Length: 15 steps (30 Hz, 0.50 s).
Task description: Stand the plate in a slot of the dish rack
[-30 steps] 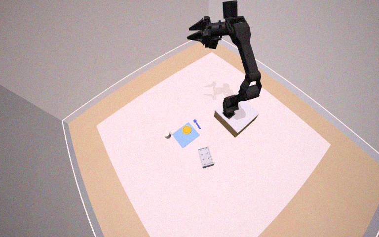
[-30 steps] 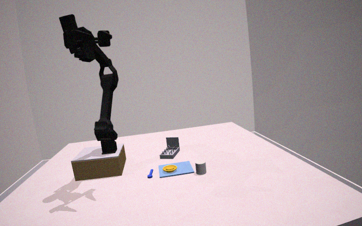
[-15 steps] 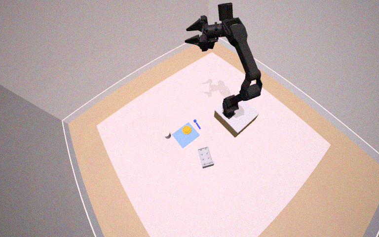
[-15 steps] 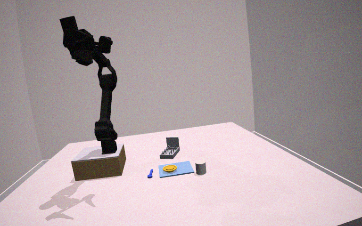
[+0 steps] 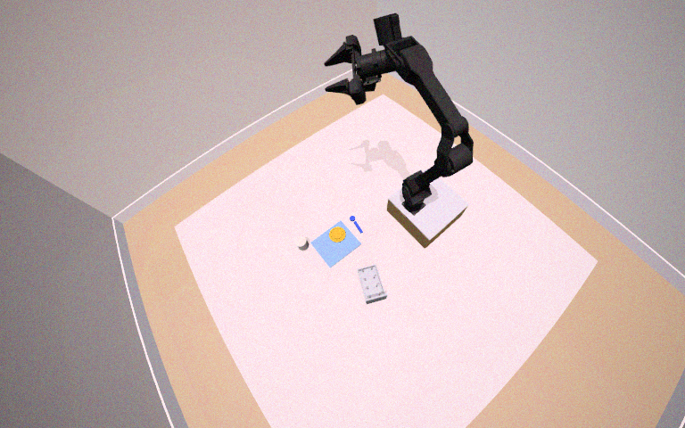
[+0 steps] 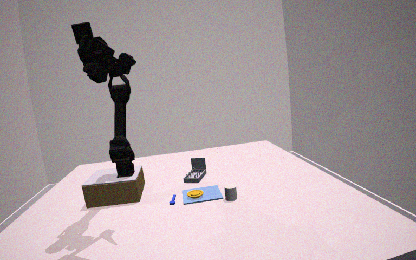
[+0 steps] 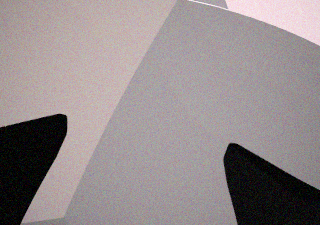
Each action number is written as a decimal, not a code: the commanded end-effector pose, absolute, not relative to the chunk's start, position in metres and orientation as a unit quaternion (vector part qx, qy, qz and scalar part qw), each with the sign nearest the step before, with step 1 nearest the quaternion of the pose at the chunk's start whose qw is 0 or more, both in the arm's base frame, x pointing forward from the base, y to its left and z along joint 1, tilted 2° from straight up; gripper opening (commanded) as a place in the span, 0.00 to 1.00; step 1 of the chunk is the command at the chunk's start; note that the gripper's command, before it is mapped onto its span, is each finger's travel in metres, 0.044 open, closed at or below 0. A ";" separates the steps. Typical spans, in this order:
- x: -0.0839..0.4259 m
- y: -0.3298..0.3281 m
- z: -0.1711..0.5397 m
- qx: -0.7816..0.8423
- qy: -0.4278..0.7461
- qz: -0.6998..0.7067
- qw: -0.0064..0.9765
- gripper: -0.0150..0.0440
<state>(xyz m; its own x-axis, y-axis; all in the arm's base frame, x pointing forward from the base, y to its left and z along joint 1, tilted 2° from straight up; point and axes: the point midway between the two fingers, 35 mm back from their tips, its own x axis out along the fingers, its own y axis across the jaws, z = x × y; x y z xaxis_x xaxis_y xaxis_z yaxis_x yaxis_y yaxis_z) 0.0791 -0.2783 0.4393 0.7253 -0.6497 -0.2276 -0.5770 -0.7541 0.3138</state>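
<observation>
A yellow round plate (image 5: 337, 234) (image 6: 194, 193) lies flat on a light blue mat (image 5: 331, 257) (image 6: 210, 194). The grey dish rack (image 5: 372, 283) (image 6: 197, 164) stands on the table beside the mat, with short pegs in rows and a tall panel at one end; no plate stands in it. My gripper (image 5: 325, 77) (image 7: 147, 139) is open and empty, raised high above the table and far from the plate. The wrist view shows both black fingertips wide apart, with walls and a table corner behind them. In the exterior view the fingers are hard to make out.
A blue spoon (image 5: 357, 226) (image 6: 173, 199) lies beside the mat on the side toward the arm's base. A grey cylinder (image 5: 302, 243) (image 6: 230, 193) stands at the mat's opposite side. The arm stands on a box-shaped base block (image 5: 444, 221) (image 6: 113, 195).
</observation>
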 end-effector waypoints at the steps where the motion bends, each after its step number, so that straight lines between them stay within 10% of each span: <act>1: 0.087 -0.287 0.426 0.922 -0.317 -0.184 0.127 0.93; 15: 0.119 -0.305 0.382 0.907 -0.239 -0.261 0.231 0.93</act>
<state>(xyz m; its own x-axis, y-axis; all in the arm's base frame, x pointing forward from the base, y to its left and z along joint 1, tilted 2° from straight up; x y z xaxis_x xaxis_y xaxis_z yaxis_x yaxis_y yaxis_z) 0.1115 -0.2984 0.3954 0.7486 -0.5732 -0.3332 -0.3703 -0.7784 0.5070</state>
